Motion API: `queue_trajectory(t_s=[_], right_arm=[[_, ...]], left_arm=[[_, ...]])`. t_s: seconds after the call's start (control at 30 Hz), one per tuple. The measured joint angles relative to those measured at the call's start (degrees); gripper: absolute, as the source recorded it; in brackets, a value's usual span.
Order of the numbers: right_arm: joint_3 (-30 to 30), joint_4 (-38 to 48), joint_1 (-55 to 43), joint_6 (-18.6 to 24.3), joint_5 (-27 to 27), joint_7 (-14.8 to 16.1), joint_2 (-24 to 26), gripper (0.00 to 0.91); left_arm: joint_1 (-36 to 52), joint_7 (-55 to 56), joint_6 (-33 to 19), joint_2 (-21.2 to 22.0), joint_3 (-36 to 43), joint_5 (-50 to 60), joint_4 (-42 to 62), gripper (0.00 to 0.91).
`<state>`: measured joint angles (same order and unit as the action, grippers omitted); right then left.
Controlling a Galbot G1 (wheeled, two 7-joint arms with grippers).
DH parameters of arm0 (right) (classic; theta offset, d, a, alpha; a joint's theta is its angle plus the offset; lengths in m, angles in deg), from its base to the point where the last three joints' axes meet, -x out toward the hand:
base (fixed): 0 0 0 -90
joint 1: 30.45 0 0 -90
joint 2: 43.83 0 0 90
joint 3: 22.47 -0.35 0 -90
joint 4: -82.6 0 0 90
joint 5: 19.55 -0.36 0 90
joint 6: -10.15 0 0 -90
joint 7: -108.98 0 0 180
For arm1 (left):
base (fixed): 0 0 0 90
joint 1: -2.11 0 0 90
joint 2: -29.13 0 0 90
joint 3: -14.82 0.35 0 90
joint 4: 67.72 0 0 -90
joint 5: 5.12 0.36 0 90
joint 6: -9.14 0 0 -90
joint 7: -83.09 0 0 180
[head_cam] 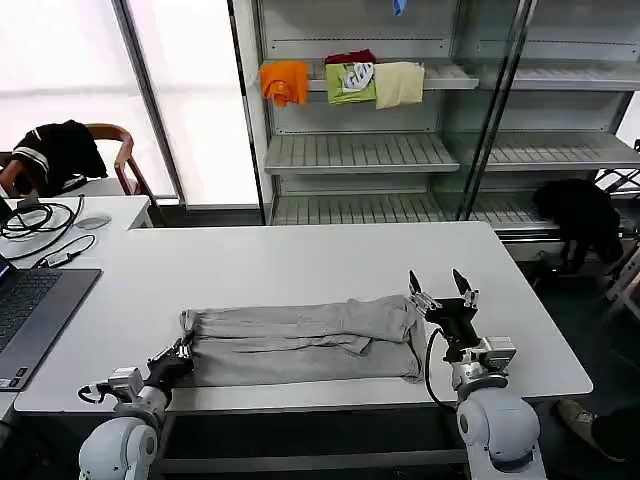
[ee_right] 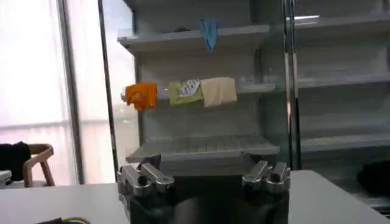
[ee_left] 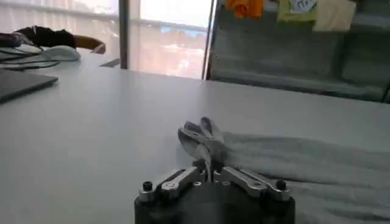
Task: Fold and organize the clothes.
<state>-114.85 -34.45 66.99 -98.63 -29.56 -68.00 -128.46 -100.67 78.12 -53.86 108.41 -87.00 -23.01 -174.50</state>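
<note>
A light grey shirt (head_cam: 300,340) lies folded into a long band along the near edge of the white table (head_cam: 300,260). The left gripper (head_cam: 178,354) is clamped on the shirt's left end, cloth bunched between its fingers. The right gripper (head_cam: 441,288) hangs high above the table, to the right of the shirt's right end, jaws spread wide and holding nothing
</note>
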Motion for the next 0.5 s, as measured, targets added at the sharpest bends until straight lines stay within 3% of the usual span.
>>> queue_trajectory(t_s=[0.27, 0.5], right_arm=[[-0.21, 0.78, -0.38, 0.06, -0.62, 0.09, 0.57, 0.907], [-0.33, 1.5, -0.15, 0.25, -1.01, 0.02, 0.97, 0.907]], left_arm=[[0.1, -2.31, -1.17, -2.6, -3.47, 4.75, -0.69, 0.0], [2.25, -6.5, -3.29, -9.0, -10.54, 12.6, 0.2, 0.0]])
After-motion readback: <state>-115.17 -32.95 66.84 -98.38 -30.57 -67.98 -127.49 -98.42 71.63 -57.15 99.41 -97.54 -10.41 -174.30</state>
